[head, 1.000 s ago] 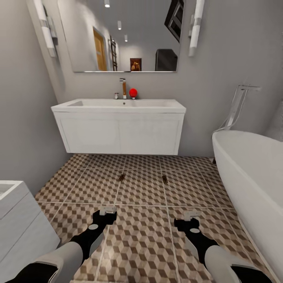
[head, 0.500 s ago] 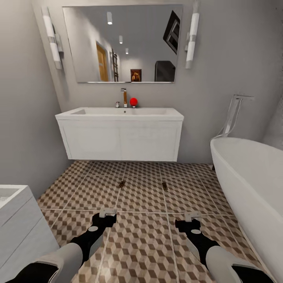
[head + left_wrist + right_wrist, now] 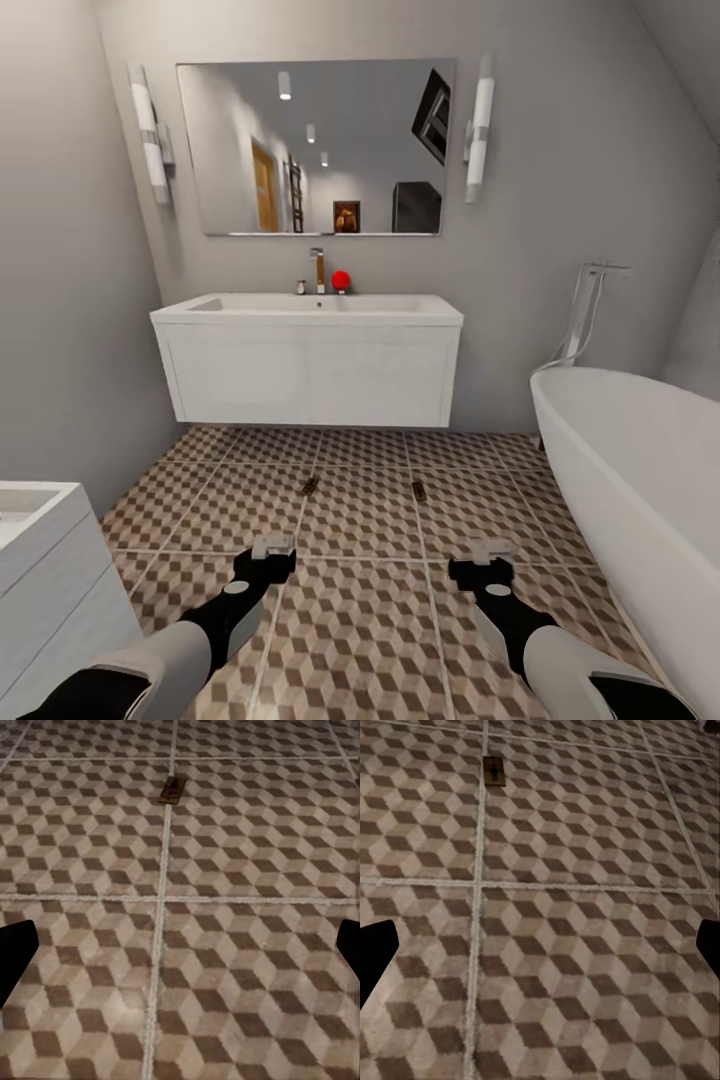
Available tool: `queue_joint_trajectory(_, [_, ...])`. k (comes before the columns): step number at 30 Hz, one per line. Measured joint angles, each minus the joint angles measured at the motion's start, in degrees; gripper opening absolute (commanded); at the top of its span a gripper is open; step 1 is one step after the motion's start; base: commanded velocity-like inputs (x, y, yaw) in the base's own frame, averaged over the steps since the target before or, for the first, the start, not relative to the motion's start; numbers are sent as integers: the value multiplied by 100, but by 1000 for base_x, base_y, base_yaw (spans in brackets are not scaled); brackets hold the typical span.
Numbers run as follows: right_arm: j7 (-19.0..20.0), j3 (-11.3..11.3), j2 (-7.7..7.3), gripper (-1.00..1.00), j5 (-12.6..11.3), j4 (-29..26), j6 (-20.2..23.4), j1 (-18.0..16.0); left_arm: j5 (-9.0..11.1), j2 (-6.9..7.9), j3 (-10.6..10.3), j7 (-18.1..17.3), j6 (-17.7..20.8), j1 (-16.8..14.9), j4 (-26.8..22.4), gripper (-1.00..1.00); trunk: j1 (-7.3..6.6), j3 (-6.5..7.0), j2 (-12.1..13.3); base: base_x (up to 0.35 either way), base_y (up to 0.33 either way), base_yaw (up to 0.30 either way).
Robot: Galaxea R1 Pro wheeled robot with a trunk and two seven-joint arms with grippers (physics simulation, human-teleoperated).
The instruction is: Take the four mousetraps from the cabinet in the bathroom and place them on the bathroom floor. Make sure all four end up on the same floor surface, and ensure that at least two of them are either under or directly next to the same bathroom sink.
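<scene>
Both sets of jaws are spread wide w/ nothing between them: in each wrist view the two dark fingertips sit at opposite edges of the frame, bare tile in the gap. Left gripper (image 3: 272, 547) and right gripper (image 3: 489, 551) hang low over the bathroom floor (image 3: 360, 640), side by side, pointing fwd toward the sink wall.

Two mousetraps lie flat on the tiles ahead of the grippers, not touching either. Left mousetrap (image 3: 310, 487) sits ahead of the left gripper, slightly to its right, on or right beside a grout line; left wrist view shows it (image 3: 172, 790) well ahead of the open fingers, roughly centred between them. Right mousetrap (image 3: 418, 490) sits ahead of the right gripper and to its left; right wrist view has it (image 3: 494, 771) far ahead of the fingers, just beside a grout line, off toward one finger's side. The two traps are apart from each other, about level in depth.

Both lie in front of the bathroom sink (image 3: 310, 305), out from under the white wall-hung vanity (image 3: 310, 375) but near its front edge. Chrome tap (image 3: 318, 268) and a red ball (image 3: 341, 280) stand at the basin's back. Mirror (image 3: 315, 145) above, bathtub (image 3: 640, 470) to the right, a white unit (image 3: 45, 580) at the near left.
</scene>
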Motion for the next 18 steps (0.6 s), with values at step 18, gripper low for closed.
queue_joint_trajectory(18, [-301,4,24,100,-3,59,6,1,177,-21,-4,5,-12,2,102,100,-104,387,140,0,0,0])
